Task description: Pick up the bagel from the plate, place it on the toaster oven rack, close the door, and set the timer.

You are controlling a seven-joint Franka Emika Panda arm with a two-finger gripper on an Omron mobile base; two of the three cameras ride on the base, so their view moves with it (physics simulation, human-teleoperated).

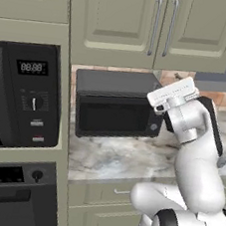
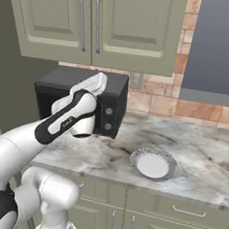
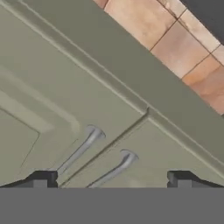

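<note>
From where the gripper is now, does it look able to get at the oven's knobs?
Probably yes. The gripper is open, aimed up at the cabinets, beside the oven; nothing blocks the knobs, but it must turn down first.

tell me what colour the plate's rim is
Grey and ridged, around a white centre; the plate shows best in the right base view.

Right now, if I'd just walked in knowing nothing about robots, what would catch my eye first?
The big white robot arm rearing up in front of the dark toaster oven on the marble counter, door shut. To the oven's right, the counter holds a white plate with nothing on it. The hand's fingers are spread, pointing up at the green cupboard doors.
</note>
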